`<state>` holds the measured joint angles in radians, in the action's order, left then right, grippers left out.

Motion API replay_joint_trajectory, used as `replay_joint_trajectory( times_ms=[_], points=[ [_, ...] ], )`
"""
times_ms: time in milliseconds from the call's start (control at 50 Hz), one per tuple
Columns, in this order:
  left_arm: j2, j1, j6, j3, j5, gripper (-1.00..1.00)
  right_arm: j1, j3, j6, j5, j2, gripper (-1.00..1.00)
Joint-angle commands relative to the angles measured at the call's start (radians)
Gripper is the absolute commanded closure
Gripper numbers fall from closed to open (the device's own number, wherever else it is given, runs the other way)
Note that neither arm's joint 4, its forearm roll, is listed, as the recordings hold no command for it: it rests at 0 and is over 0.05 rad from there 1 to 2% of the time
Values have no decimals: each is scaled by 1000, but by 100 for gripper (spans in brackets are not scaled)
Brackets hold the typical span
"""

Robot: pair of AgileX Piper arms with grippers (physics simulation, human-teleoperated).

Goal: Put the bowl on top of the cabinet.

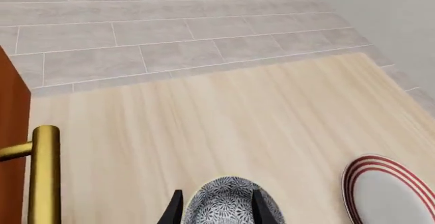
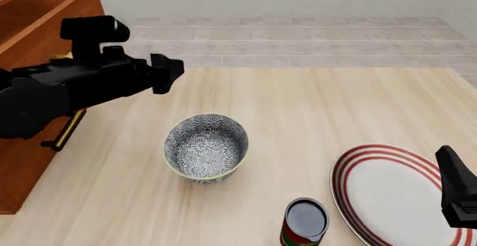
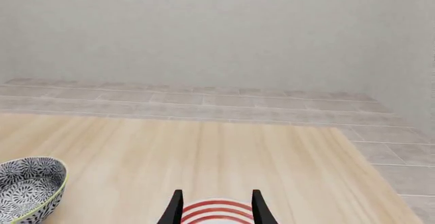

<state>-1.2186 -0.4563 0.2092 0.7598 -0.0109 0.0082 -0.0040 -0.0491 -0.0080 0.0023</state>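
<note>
Bowl (image 2: 205,148) sitting mid-frame on table (image 2: 313,106), not lifted. Cabinet (image 2: 33,28) at upper left waiting. Left gripper (image 1: 216,208) hovering, spread, empty; right gripper (image 3: 216,206) likewise idling.

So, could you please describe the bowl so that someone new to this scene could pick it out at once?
Start from the reddish-brown cabinet at the table's left edge; the bowl stands on the pale wood beside it, near the middle. Unlike the flat red-ringed plate and the can, it is deep and round, with a dense pattern of small dark speckles on white.
</note>
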Motion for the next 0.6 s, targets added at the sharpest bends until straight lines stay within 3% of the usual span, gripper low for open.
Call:
replay_joint_trajectory(
  times_ms=[20,600],
  points=[
    [-49,24,27,-18,-21,-100,3,0,-4,0,0,-100],
    [-177,23,94,-87,-133,-100,3,0,-2,0,0,-100]
  ],
)
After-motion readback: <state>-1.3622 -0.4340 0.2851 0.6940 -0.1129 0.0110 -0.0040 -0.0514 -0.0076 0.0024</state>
